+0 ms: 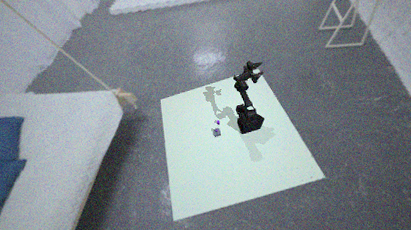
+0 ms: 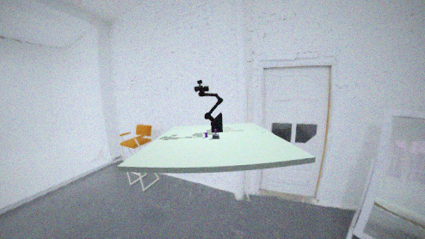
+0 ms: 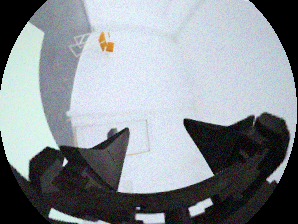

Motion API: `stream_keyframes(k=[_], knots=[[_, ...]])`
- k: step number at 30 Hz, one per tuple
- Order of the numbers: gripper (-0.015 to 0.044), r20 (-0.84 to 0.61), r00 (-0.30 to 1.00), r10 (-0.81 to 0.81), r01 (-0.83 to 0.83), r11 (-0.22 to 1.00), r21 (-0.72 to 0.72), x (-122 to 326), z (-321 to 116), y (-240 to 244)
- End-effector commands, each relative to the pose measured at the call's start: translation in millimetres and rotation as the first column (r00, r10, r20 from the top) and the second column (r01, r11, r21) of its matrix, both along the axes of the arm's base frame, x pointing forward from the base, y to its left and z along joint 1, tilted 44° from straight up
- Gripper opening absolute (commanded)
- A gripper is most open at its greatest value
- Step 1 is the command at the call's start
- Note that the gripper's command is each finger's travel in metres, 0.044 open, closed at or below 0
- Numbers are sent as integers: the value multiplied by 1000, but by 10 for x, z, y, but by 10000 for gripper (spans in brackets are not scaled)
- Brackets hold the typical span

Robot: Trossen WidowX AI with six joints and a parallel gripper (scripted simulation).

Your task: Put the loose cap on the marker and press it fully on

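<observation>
The holder block (image 1: 217,133) (image 2: 216,137) is a small dark grey block on the pale green table (image 1: 202,187) (image 2: 206,156). The marker (image 2: 215,131) stands upright in it, small and purple. The purple cap (image 1: 217,122) (image 2: 206,134) stands loose on the table a short way from the block. My gripper (image 1: 261,68) (image 2: 200,88) (image 3: 156,125) is open and empty, with its fingers wide apart in the wrist view. It is raised high above the table, well away from the cap and the marker. The wrist view shows neither block, marker nor cap.
The arm's black base (image 1: 250,121) (image 2: 217,124) stands on the table close to the block and cap. The arm's shadow falls across the table near the cap. An orange chair (image 2: 137,137) (image 3: 106,43) stands on the floor beyond the table.
</observation>
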State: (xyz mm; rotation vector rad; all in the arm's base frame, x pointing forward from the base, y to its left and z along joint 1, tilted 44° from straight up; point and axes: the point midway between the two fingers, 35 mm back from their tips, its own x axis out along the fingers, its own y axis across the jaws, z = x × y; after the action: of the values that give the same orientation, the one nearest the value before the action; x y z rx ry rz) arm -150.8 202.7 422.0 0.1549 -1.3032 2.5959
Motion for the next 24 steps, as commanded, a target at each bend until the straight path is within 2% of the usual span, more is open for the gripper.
stream_keyframes(k=[1,3,6,10,14,19,24], knots=[[374,-1,1000,2,-2,1000,14,-7,13,-20],[321,-7,1000,16,-15,992,127,-55,118,-185],[245,-31,998,51,-36,927,374,-128,336,-585],[245,-84,991,109,-27,752,659,-139,576,-1165],[245,-169,972,165,68,492,868,-20,758,-1781],[245,-256,919,301,215,162,963,239,846,-2527],[245,-352,828,437,419,-66,905,644,847,-3169]])
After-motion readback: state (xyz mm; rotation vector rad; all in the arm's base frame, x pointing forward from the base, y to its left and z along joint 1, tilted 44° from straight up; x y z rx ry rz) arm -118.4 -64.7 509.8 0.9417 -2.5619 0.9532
